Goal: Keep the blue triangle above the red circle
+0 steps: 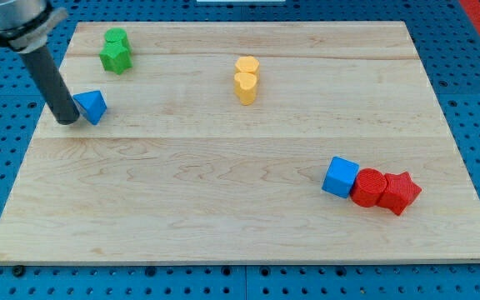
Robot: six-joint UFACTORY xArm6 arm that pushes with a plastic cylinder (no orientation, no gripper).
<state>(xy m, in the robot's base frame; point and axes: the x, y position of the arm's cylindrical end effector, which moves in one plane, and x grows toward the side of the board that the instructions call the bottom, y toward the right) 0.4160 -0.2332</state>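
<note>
The blue triangle (92,106) lies on the wooden board at the view's left, upper part. My tip (67,121) is just left of it, touching or almost touching its left side. The red circle (368,187) lies at the view's lower right, pressed between a blue cube (340,177) on its left and a red star (400,192) on its right. The blue triangle is higher in the view than the red circle and far to its left.
Two green blocks (116,50) sit together near the view's top left. Two yellow blocks (246,78) sit together at the top centre. The wooden board (223,208) lies on a blue pegboard surface.
</note>
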